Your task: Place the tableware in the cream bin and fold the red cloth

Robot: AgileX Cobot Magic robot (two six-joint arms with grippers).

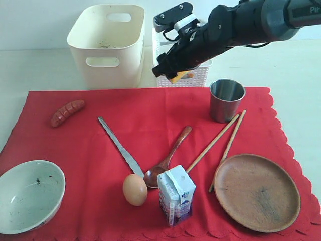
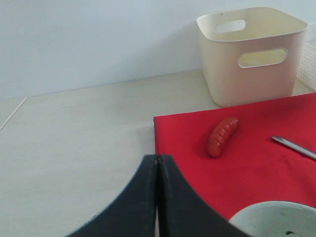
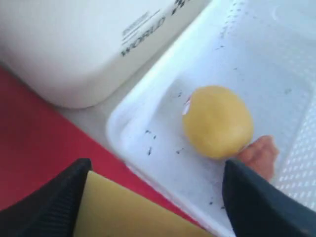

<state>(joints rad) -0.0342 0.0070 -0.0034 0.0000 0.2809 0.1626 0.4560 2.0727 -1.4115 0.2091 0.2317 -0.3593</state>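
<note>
While the right gripper (image 1: 170, 74) hangs over the white perforated basket (image 1: 199, 78), jaws spread wide yet gripping a yellow cheese wedge (image 3: 123, 212) above a lemon (image 3: 217, 121), the left gripper (image 2: 156, 170) sits pinched together, holding nothing, near the red cloth (image 1: 150, 108) edge. On the flat cloth, before the cream bin (image 1: 108, 47), lie bowl (image 1: 30, 193), steel cup (image 1: 226, 99), knife (image 1: 120, 145), spoon (image 1: 168, 158), chopsticks (image 1: 220, 135) and wooden plate (image 1: 257, 192).

We note a sausage (image 1: 67, 112) at left, an egg (image 1: 135, 189) just beside a milk carton (image 1: 176, 195), a lemon (image 3: 217, 121) inside the white basket (image 1: 199, 79), cheese (image 3: 123, 212) aloft near its rim.
</note>
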